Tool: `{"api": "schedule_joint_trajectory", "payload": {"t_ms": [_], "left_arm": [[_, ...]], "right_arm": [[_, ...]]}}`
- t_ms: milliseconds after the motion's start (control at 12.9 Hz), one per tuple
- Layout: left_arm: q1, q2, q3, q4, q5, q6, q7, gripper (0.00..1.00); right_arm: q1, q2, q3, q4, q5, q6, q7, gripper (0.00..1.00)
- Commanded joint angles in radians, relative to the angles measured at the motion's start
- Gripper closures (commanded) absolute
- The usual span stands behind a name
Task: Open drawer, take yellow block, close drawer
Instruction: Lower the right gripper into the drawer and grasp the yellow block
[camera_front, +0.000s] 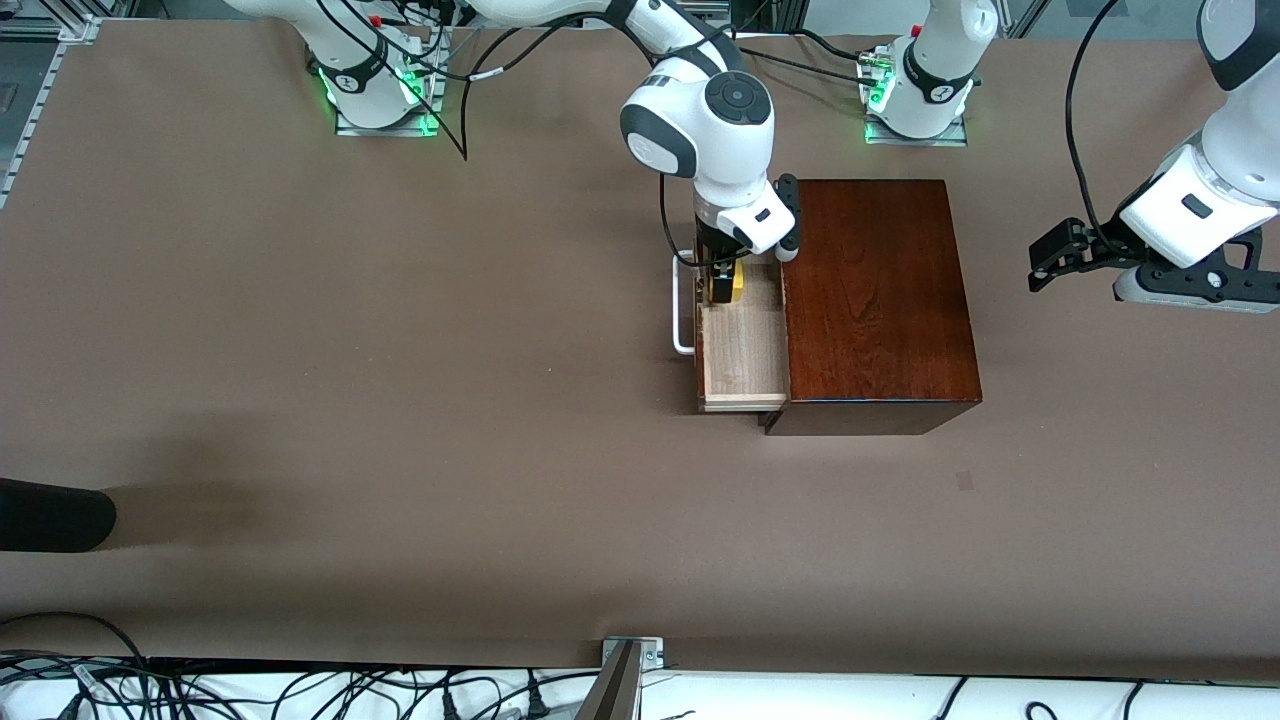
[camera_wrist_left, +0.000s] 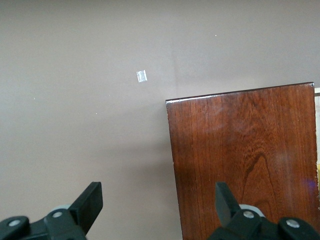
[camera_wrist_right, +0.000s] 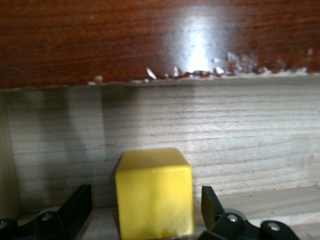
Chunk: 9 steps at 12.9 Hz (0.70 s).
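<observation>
The dark reddish-brown wooden box (camera_front: 880, 300) stands mid-table. Its drawer (camera_front: 742, 350) is pulled out toward the right arm's end, showing its pale wood inside and white bar handle (camera_front: 680, 310). The yellow block (camera_front: 735, 285) sits in the drawer at the end farther from the front camera. My right gripper (camera_front: 722, 285) is lowered into the drawer. In the right wrist view it (camera_wrist_right: 146, 205) is open, a finger on each side of the block (camera_wrist_right: 154, 197) with gaps. My left gripper (camera_front: 1045, 265) waits open in the air at the box's edge (camera_wrist_left: 245, 160), toward the left arm's end.
A dark rounded object (camera_front: 50, 515) juts in at the table's edge toward the right arm's end. A small pale patch (camera_front: 963, 480) lies on the table nearer to the front camera than the box; it also shows in the left wrist view (camera_wrist_left: 141, 76).
</observation>
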Motion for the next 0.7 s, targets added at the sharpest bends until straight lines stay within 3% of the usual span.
{"api": "schedule_joint_trajectory", "payload": {"t_ms": [0, 77, 232, 387, 619], "left_arm": [[0.001, -0.019, 0.005, 0.001, -0.024, -0.019, 0.012, 0.00], [0.001, -0.017, 0.005, 0.001, -0.024, -0.019, 0.012, 0.00], [0.001, -0.017, 0.005, 0.001, -0.024, -0.021, 0.012, 0.00], [0.001, -0.017, 0.005, 0.001, -0.024, -0.028, 0.013, 0.00], [0.001, -0.017, 0.005, 0.008, -0.024, -0.038, 0.013, 0.00]], "right_arm": [[0.011, 0.024, -0.009, 0.039, -0.007, -0.001, 0.023, 0.86], [0.011, 0.018, -0.010, 0.039, -0.007, -0.001, 0.029, 1.00], [0.009, 0.010, -0.017, 0.065, -0.005, -0.024, 0.041, 1.00], [0.008, 0.002, -0.020, 0.125, -0.004, -0.132, 0.040, 1.00], [-0.009, -0.106, -0.021, 0.179, 0.006, -0.276, 0.045, 1.00]]}}
